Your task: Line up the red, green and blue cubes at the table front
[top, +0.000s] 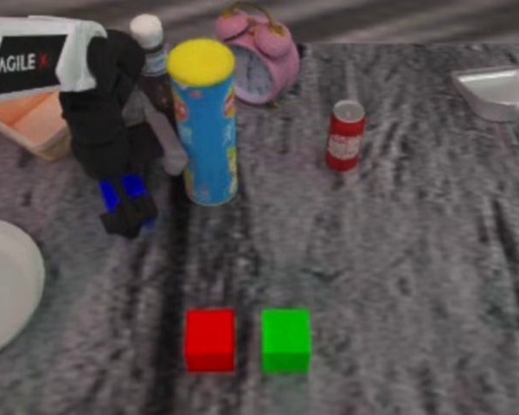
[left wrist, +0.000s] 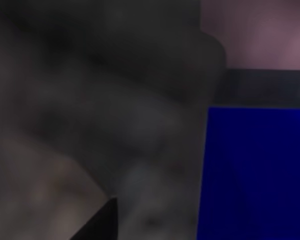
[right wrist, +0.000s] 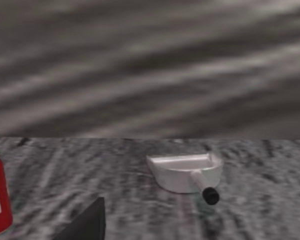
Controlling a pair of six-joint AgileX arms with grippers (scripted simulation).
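Top view: left tool [top: 128, 206] grips deep-blue cube [top: 121, 190], plain-faced.

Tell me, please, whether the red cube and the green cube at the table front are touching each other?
Apart. The top view shows a clear strip of grey table cloth between the red cube and the green cube.

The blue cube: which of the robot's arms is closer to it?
Left. The left gripper is right at the blue cube, at the table's left. The right arm is out of the top view.
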